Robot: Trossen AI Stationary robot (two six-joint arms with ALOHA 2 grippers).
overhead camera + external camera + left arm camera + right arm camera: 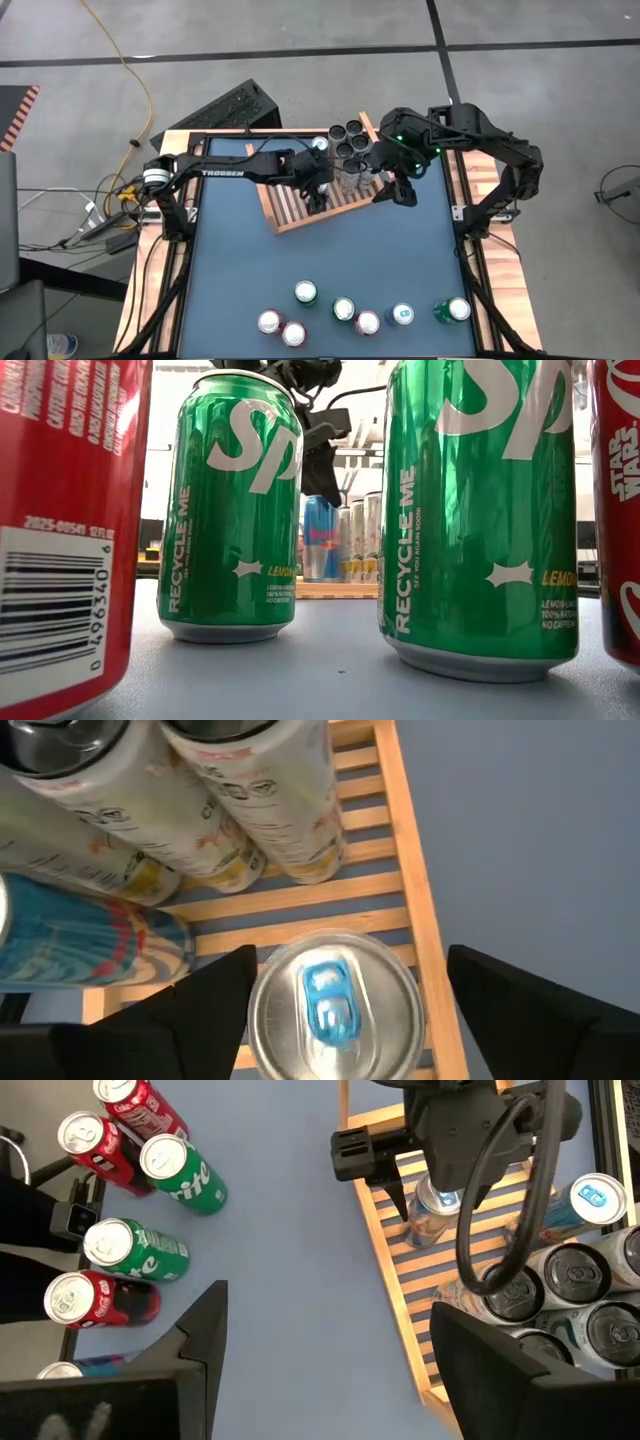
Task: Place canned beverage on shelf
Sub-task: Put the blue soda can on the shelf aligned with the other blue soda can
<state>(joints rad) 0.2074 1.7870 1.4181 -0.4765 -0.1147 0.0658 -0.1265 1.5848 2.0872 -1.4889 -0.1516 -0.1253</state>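
From above, the shelf (300, 205) lay toward twelve o'clock on the blue table (330, 260), with dark-topped cans (350, 140) massed at its one-o'clock corner. The left gripper (318, 187) hung over the slats, and the right gripper (398, 190) hovered at the shelf's three-o'clock end, its fingers spread and empty. A row of cans (345, 312) stood along the six-o'clock edge. At table height, two green cans (232, 510) filled the foreground, the shelf only a strip far behind them. The left wrist camera showed the left gripper's fingers (215, 990) released, parted either side of a blue-tabbed can (333, 1010) standing on the slats, without touching it. The right wrist camera showed that can (435, 1210) under the left gripper.
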